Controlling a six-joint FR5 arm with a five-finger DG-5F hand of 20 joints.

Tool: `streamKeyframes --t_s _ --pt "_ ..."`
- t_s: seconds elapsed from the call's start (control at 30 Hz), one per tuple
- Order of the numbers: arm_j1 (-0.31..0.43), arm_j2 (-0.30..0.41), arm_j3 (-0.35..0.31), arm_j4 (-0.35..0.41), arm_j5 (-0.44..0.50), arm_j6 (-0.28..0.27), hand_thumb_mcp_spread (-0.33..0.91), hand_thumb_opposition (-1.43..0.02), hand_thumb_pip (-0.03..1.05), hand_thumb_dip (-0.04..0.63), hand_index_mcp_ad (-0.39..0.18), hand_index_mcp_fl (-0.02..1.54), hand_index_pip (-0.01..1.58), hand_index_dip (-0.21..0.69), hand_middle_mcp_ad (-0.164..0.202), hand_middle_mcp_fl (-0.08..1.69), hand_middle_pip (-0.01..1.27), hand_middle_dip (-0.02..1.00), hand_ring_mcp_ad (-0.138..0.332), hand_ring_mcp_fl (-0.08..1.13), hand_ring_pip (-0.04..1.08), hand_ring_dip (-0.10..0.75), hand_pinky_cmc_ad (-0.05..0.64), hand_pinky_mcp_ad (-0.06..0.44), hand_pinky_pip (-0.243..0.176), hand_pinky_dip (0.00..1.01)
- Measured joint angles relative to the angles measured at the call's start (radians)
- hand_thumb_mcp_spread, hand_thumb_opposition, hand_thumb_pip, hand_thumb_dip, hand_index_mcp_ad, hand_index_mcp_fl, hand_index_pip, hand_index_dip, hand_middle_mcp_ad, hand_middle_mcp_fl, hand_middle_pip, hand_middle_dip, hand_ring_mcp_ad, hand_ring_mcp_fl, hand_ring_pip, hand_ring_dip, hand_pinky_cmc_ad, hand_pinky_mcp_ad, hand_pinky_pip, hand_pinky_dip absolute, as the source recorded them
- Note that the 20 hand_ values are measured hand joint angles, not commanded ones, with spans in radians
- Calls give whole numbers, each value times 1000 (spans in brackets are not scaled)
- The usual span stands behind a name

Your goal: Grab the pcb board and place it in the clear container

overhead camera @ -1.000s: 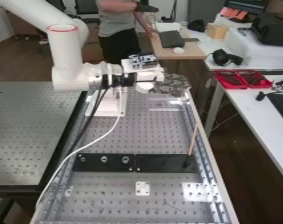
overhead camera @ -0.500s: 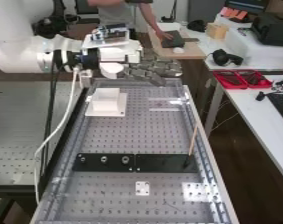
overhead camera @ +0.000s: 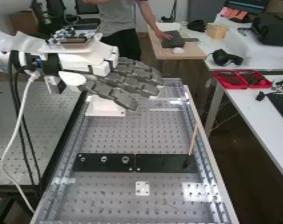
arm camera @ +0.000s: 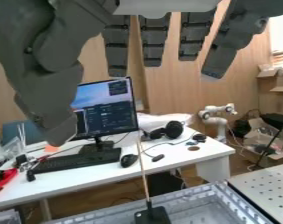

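Clear container (overhead camera: 166, 102) looks see-through, with pale, shiny edges.

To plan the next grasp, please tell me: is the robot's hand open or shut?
Open. The hand has straight fingers, spaced apart, in both views.

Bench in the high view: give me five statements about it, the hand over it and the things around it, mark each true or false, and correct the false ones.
1. The hand holds its fingers straight. True.
2. The thin stick lies flat on the bench. False: it stands up from a small black base.
3. Three round metal fittings sit on the black bar. True.
4. The small white plate sits on top of the black bar. False: it lies apart from the bar, on its near side.
5. The red trays stand on the white table beside the bench. True.
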Motion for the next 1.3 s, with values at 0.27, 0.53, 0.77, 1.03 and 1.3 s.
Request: streamKeyframes --t_s 0.27,0.53,0.77,1.03,1.3 --pt "-7 16 -9 -1 11 -4 284 -777 602 220 -105 113 290 103 61 16 126 150 166 0 79 37 316 201 -103 648" --pt "-7 26 -13 0 18 0 284 -777 602 220 -105 110 281 126 61 16 127 148 166 0 77 37 312 201 -103 648" --pt "-5 31 -11 -8 20 -2 284 -777 602 220 -105 110 279 126 61 16 126 152 164 0 77 37 316 201 -103 648" --pt "-1 39 -9 -9 24 -1 283 -759 571 202 -108 110 243 126 61 16 126 152 164 0 77 37 328 195 -103 648" --pt "1 40 -13 4 16 0 283 -759 567 188 -108 112 230 140 61 16 127 152 164 0 77 37 326 215 -103 648"
